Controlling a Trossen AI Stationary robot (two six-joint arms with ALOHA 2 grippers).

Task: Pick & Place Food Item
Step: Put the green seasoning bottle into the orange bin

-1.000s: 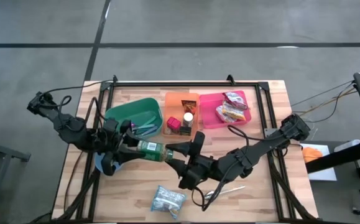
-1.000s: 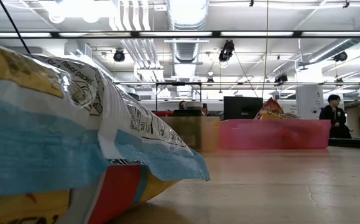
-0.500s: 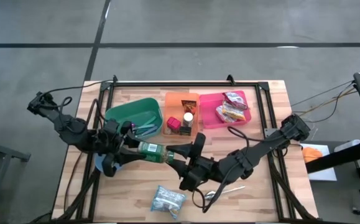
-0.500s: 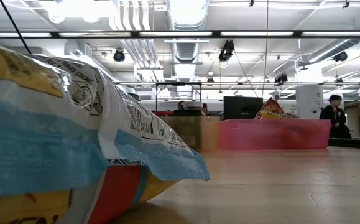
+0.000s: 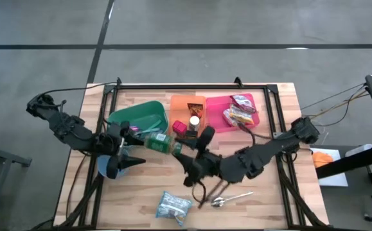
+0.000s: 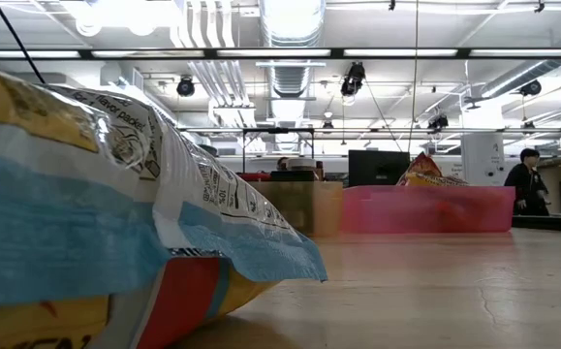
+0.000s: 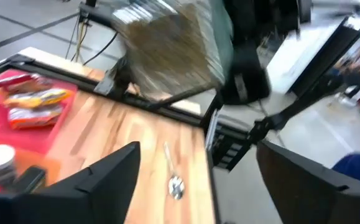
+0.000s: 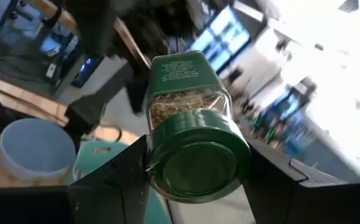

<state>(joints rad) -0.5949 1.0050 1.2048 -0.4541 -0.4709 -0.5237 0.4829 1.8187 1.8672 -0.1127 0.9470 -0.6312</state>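
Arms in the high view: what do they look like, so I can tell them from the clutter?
Both are dark, jointed and slim, with black cables looping along them. The left pincer and right pincer each end in two flat black fingers.

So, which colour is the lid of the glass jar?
Green; the glass spice jar's lid shows best in the right wrist view.

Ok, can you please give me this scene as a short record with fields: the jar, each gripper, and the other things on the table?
jar: green lid, held off the table
right gripper: jaws closed on the jar's lid end
left gripper: jaws open, nothing between them
far row: green bin, orange bin, pink bin
near edge: snack bag, spoon
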